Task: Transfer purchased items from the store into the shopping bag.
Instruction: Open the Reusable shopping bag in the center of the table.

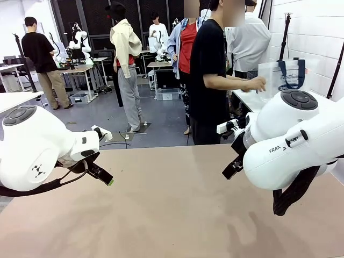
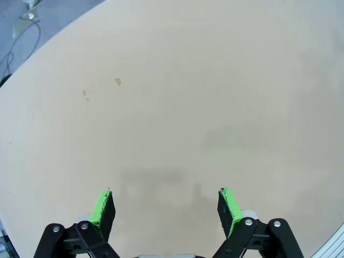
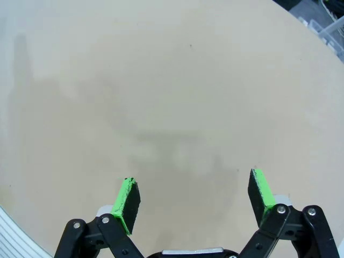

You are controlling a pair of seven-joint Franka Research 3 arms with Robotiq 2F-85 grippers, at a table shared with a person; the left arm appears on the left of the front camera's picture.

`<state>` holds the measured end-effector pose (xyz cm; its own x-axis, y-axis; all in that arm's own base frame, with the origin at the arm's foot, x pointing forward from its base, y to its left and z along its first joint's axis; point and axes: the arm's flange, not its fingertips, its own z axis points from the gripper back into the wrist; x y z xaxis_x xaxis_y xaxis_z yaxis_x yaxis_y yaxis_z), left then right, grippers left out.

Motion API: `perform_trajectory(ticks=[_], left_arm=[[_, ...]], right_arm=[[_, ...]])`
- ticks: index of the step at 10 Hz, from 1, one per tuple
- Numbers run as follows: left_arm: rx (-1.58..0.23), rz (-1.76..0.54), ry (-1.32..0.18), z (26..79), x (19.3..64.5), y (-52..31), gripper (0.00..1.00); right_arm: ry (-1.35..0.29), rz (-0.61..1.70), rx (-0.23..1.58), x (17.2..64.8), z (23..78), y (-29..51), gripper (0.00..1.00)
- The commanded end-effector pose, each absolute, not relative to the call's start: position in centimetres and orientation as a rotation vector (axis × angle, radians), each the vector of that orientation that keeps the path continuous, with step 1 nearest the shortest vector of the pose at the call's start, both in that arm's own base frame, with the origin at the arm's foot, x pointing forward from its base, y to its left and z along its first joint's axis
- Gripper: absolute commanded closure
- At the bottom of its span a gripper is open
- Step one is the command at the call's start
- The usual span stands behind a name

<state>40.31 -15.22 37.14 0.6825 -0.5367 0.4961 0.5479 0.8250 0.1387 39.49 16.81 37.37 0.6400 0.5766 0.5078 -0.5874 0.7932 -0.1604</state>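
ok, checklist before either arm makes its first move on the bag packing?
1. The left claw open: ok.
2. The right claw open: ok.
3. Both free of load: ok, nothing between the fingers.
4. The shopping bag set down on the table: not ok, the person's hand holds it up beyond the far edge.
5. Bag mouth open for a drop: cannot tell.
6. Pick target beneath either arm: not ok, plain tabletop under both.
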Motion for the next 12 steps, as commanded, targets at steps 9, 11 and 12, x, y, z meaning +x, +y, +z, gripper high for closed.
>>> perform_trajectory(ticks=[9, 11, 12], left_arm=[[-0.022, -0.606, -0.55, 37.14, 40.34, -15.12, 0.0], [-0.022, -0.606, -0.55, 37.14, 40.34, -15.12, 0.0], [-0.022, -0.606, -0.55, 37.14, 40.34, -15.12, 0.0]], right_arm=[[-0.572, 0.664, 0.02, 39.49, 37.37, 16.8, 0.0], [-0.572, 0.664, 0.02, 39.49, 37.37, 16.8, 0.0], [-0.572, 0.664, 0.02, 39.49, 37.37, 16.8, 0.0]])
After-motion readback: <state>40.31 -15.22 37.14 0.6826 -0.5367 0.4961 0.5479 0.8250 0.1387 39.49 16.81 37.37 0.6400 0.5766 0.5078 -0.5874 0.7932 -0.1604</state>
